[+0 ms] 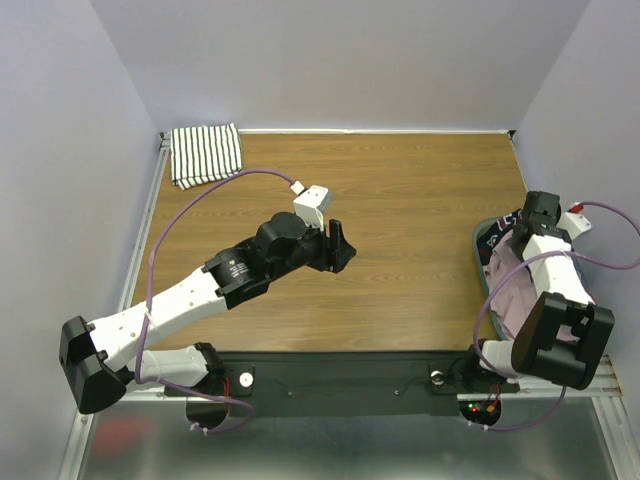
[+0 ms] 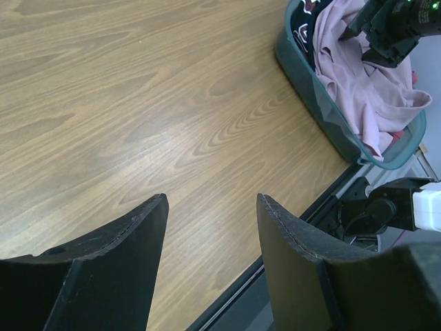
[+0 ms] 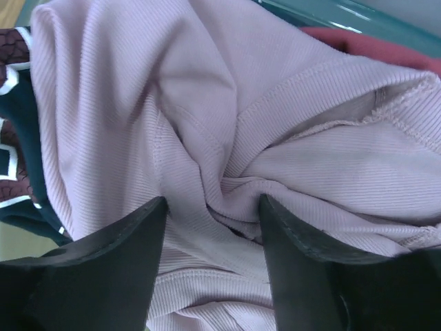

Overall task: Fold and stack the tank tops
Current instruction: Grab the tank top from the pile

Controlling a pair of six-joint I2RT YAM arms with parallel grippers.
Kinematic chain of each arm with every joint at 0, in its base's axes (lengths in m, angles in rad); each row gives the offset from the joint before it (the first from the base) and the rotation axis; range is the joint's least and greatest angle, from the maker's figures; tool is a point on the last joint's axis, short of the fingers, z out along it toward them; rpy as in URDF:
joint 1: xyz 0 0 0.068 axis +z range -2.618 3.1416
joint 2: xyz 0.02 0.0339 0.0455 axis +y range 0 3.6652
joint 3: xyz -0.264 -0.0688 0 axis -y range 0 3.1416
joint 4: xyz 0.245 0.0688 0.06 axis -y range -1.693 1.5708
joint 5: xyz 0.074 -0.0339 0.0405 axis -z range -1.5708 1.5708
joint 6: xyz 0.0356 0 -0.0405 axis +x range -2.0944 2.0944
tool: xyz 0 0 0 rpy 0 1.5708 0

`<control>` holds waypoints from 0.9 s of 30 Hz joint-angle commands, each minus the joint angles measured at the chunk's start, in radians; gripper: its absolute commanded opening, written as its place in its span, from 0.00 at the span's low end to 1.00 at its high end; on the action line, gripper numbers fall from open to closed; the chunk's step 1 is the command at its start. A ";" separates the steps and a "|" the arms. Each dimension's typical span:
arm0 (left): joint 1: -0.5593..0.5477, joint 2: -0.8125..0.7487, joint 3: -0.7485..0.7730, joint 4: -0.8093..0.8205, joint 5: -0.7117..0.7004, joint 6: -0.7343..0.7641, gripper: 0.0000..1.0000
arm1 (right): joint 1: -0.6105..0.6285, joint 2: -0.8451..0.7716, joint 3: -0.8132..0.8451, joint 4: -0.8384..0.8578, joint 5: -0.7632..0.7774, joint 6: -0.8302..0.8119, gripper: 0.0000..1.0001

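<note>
Wood desk [image 1: 420, 200] takes up most of the top view, and both tops are out at its edges. The teal bin [image 2: 298, 69] sits at the right edge of the desk, beside the right arm. The pink tank top [image 3: 227, 89] is crumpled on top of the pile in that bin, with one end draped over the near rim. The striped tank top [image 1: 207, 155] is folded into a neat rectangle in the far-left corner of the desk, well apart from both arms. Under the pink one we see a dark navy patterned garment [image 3: 17, 138] on the left and a red garment [image 3: 386, 52] towards the bin wall. The left hand [image 2: 212, 207] hangs over bare wood near mid-desk, released, with jaws apart and nothing between them; it points towards the bin, and the striped top is well behind it. The right hand [image 3: 213, 207] is down in the bin, right on the pink top. Its jaws are spread, with the tips at the cloth and a bunched fold sitting between them. We see no pinch on it.
</note>
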 commanded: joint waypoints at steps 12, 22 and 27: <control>-0.001 -0.041 0.001 0.015 -0.033 0.021 0.66 | -0.014 -0.169 0.064 0.033 -0.103 -0.018 0.00; 0.013 -0.075 0.029 -0.008 -0.084 0.015 0.66 | -0.012 -0.233 0.365 -0.041 -0.463 -0.058 0.00; 0.052 -0.095 0.050 -0.023 -0.122 0.007 0.66 | 0.024 -0.212 0.520 -0.022 -0.721 -0.027 0.00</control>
